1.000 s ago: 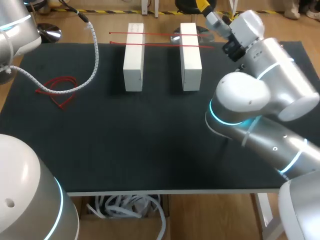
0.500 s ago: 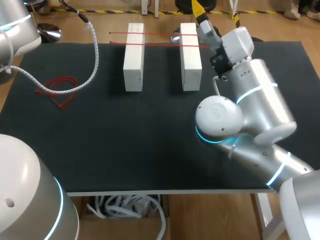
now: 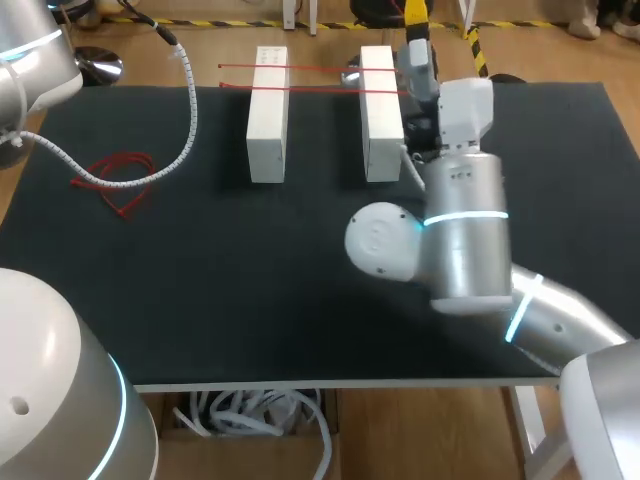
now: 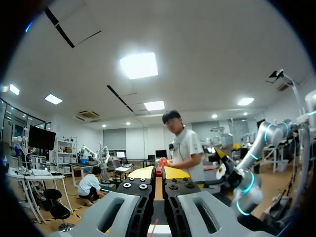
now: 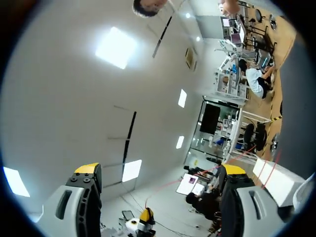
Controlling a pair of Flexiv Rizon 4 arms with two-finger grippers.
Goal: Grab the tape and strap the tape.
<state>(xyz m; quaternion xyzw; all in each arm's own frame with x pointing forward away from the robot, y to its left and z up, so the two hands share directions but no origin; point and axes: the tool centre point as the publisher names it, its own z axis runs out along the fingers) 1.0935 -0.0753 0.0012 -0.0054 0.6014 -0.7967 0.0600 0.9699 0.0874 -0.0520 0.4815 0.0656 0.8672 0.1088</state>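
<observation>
Right gripper (image 5: 160, 169), spread wide, was swung in beside the right white block (image 3: 378, 130); left gripper (image 4: 159, 173) was clamped on red tape (image 4: 160, 161).

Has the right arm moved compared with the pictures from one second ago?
Yes. The right arm swung its elbow left, toward the middle of the table, and its wrist now stands close beside the right white block.

Bright, even overhead light on the dark table (image 3: 200, 300), short soft shadows beside the white blocks (image 3: 267, 120) and under the right arm (image 3: 460, 230) — pale sheen on its shell, ceiling panels (image 4: 139, 65) glaring white in both wrist views.
</observation>
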